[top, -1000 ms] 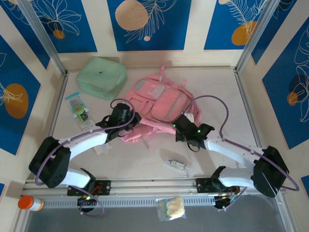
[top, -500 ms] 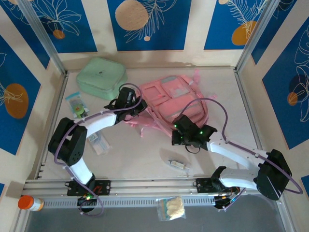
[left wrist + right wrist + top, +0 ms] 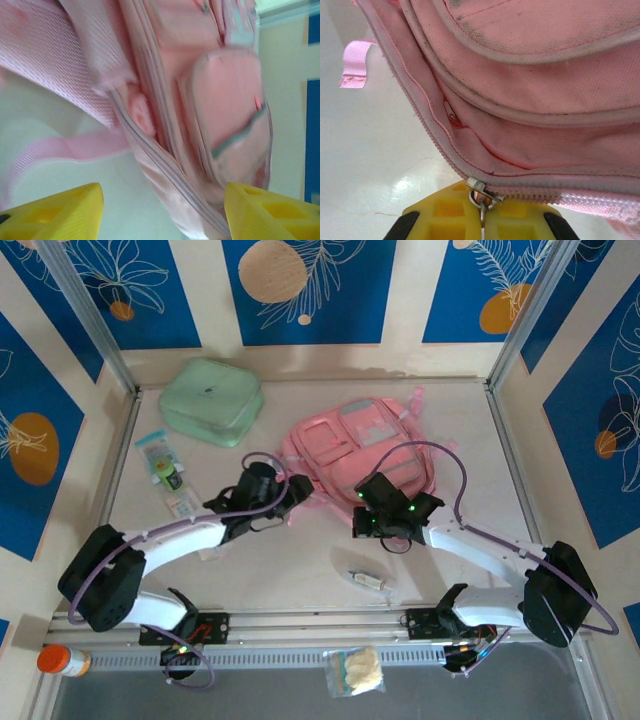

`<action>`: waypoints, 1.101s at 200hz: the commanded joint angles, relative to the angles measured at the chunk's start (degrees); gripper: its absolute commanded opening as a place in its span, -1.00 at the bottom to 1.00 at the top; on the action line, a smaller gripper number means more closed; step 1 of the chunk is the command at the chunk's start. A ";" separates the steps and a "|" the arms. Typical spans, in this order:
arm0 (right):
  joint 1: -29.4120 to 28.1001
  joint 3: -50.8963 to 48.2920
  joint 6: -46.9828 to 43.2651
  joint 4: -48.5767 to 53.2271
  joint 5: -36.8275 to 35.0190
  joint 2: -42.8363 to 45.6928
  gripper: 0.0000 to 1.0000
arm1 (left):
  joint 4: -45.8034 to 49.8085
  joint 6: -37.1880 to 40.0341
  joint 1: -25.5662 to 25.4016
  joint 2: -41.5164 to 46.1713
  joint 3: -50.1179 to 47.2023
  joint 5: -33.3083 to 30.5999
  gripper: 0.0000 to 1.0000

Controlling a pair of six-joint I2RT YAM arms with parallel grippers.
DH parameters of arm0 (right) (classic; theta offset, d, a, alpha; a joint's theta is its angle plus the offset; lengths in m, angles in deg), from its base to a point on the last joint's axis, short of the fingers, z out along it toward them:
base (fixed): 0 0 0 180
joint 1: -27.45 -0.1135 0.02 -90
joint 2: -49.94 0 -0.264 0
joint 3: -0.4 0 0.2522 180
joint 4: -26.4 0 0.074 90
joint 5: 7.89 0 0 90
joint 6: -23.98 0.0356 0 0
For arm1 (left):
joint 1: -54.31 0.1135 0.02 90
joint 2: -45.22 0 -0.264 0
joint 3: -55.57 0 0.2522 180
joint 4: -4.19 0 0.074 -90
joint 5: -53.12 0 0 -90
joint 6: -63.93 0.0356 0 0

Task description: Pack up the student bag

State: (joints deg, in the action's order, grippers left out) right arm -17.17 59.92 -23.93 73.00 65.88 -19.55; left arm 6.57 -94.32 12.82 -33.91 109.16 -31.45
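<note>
Student bag (image 3: 365,445) lay flat on the white table (image 3: 290,565), right of centre and toward the far side, its front pockets facing up and a pink strap (image 3: 415,398) trailing at its far edge. In the left wrist view the bag (image 3: 225,100) showed its zip seams and a mesh panel, somewhat blurred.

At the bag's near-left edge the left gripper (image 3: 292,498) stood released, its yellow fingers (image 3: 60,210) spread wide with only the bag's lower edge between them and nothing grasped. At the near edge of the bag (image 3: 545,75), the right gripper (image 3: 482,216) was clenched on the metal zip pull (image 3: 481,196).

A mint-green case (image 3: 210,400) sat at the far left, well apart from the bag. A small packet (image 3: 160,460) lay near the left wall, and a small clear item (image 3: 368,581) lay on the table nearer than the right gripper (image 3: 363,512).
</note>
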 commanded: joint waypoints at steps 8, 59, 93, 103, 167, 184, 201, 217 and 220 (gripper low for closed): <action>-0.32 0.61 1.29 -2.14 1.11 1.56 -1.00 | -10.07 -10.54 -5.62 -3.30 -0.54 -7.56 0.35; -0.38 0.29 1.16 -2.30 1.14 0.98 -1.00 | -12.17 -14.10 -11.48 -12.38 4.00 -11.87 0.29; -0.50 1.08 0.06 -2.55 1.11 0.05 -1.00 | -8.46 -14.17 -13.12 -15.90 7.96 -15.19 0.23; -0.42 1.35 0.01 -2.49 0.95 -0.41 -1.00 | -10.23 -14.83 -13.42 -17.14 7.96 -15.85 0.17; -1.25 3.69 0.77 0.88 -1.12 -2.74 -1.00 | -9.21 -11.42 -13.40 -19.44 10.99 -17.61 -0.65; -1.61 4.08 0.70 2.47 -1.44 -2.75 -1.00 | -8.50 -8.53 -12.10 -17.74 9.89 -17.90 -1.00; -1.46 4.26 0.89 4.31 -2.22 -3.00 -1.00 | -4.37 -3.68 -10.30 -15.47 9.95 -18.78 -1.00; -0.97 4.66 1.68 7.34 -3.08 -2.94 -1.00 | 0.32 -1.11 -7.14 -13.16 9.88 -17.35 -1.00; -0.91 4.75 1.85 7.89 -3.25 -2.86 -1.00 | 0.38 -0.57 -6.53 -12.79 9.50 -16.81 -1.00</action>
State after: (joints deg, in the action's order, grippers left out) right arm -18.31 62.13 -23.56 74.95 64.74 -22.65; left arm 1.24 -102.12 1.37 -51.53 118.47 -46.42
